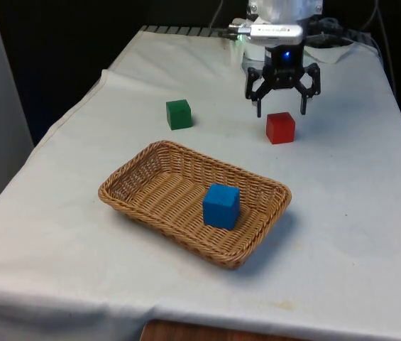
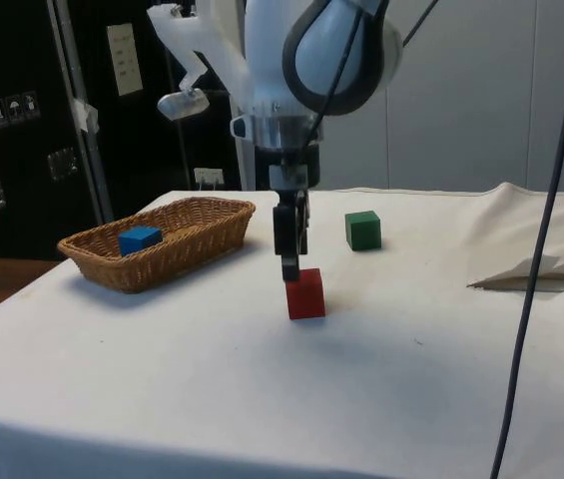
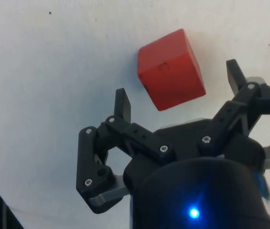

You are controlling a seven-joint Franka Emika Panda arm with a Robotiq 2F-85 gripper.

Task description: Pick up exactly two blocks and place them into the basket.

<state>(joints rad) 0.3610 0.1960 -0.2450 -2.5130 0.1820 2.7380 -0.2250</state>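
Fingers (image 3: 123,102) spread wide, empty, above red block (image 1: 280,128); blue block (image 1: 221,206) in basket (image 1: 143,206); green block (image 1: 179,114) on desk (image 1: 356,213).

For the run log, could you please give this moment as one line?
gripper: open, above red block | blue block: in basket | green block: on table

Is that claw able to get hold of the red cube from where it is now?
Probably yes. The gripper hangs open just above the red block, which stands alone on the cloth with nothing between them.
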